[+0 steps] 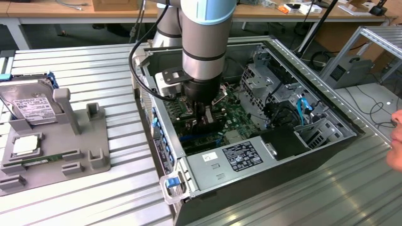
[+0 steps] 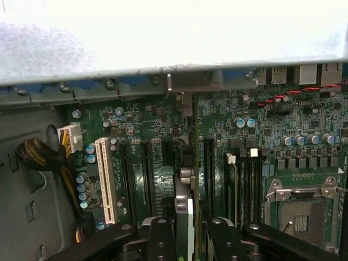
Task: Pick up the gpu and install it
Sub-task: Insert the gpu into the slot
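One end effector [image 2: 187,231] clamping one gpu [image 2: 191,163] edge-on above one motherboard [image 2: 261,136].

table [image 1: 75,197]: ribbed bare metal | case [image 1: 351,125]: matt black | motherboard [image 2: 163,130]: glossy green

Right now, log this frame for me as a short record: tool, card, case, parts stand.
tool: lowered inside the open computer case, shut on the gpu
gpu: held edge-on, upright over the motherboard's expansion slots
computer case: lying on its side, side panel off
motherboard: exposed, CPU socket bare
parts stand: at the exterior view's left, hard drive propped in it
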Robot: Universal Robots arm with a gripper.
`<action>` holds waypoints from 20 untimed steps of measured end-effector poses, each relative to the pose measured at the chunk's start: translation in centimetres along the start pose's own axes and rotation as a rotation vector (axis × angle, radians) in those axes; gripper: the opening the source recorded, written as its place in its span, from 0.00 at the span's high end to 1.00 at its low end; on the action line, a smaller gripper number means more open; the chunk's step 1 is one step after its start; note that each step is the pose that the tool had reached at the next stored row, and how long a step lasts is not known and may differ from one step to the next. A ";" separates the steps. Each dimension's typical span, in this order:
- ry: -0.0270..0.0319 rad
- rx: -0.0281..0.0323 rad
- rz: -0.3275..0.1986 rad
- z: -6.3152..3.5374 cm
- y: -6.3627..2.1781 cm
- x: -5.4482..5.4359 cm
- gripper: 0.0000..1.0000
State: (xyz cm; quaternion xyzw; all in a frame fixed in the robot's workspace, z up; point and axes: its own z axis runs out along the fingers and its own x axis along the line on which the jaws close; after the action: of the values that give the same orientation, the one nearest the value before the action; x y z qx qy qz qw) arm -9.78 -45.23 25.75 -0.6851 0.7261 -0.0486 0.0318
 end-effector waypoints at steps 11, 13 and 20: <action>-0.0002 0.0000 0.000 0.00 0.00 0.0 0.73; -0.0007 0.0000 -0.004 0.00 0.00 0.0 0.73; -0.0017 0.0002 -0.014 0.00 0.01 -0.1 0.73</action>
State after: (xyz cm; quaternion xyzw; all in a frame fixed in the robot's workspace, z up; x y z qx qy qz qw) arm -9.79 -45.12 25.75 -0.6901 0.7214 -0.0483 0.0322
